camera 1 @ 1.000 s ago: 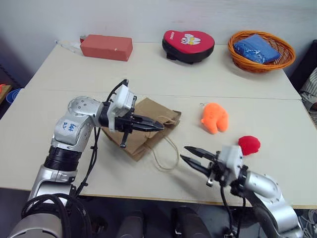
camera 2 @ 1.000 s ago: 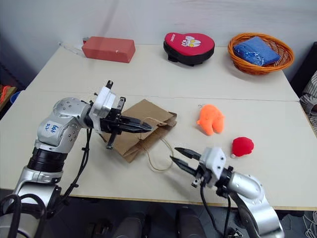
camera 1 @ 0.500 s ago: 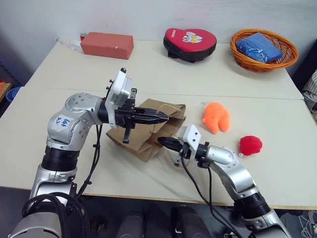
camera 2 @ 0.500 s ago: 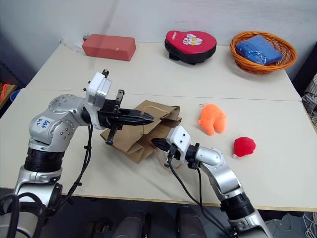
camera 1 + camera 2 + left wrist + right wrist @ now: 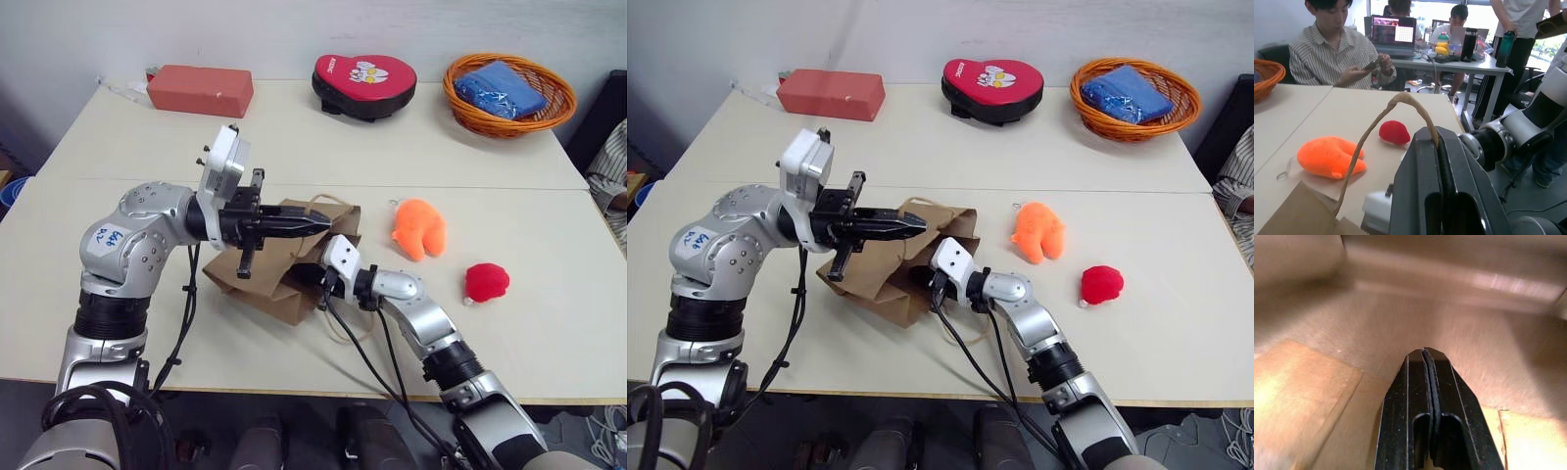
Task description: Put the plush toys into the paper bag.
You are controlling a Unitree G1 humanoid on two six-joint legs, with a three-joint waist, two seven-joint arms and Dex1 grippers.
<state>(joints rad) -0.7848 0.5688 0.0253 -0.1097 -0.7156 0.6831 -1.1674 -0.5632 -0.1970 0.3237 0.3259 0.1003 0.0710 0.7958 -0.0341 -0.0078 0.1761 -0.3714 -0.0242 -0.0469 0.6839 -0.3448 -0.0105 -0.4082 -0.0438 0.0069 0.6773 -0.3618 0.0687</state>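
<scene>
The bag (image 5: 257, 277) lies on the table (image 5: 509, 323), its mouth lifted by the left gripper (image 5: 323, 224), which is clamped on a cord handle (image 5: 1376, 132). The right gripper (image 5: 1426, 357), fingers pressed together, reaches inside the bag. The orange toy (image 5: 418, 228) and red toy (image 5: 486, 281) lie on the table just right of the bag.

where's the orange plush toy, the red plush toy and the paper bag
orange plush toy (image 5: 418, 228), left eye view, middle of its body
red plush toy (image 5: 487, 281), left eye view, centre of the ball
paper bag (image 5: 257, 286), left eye view, bare brown side panel
</scene>
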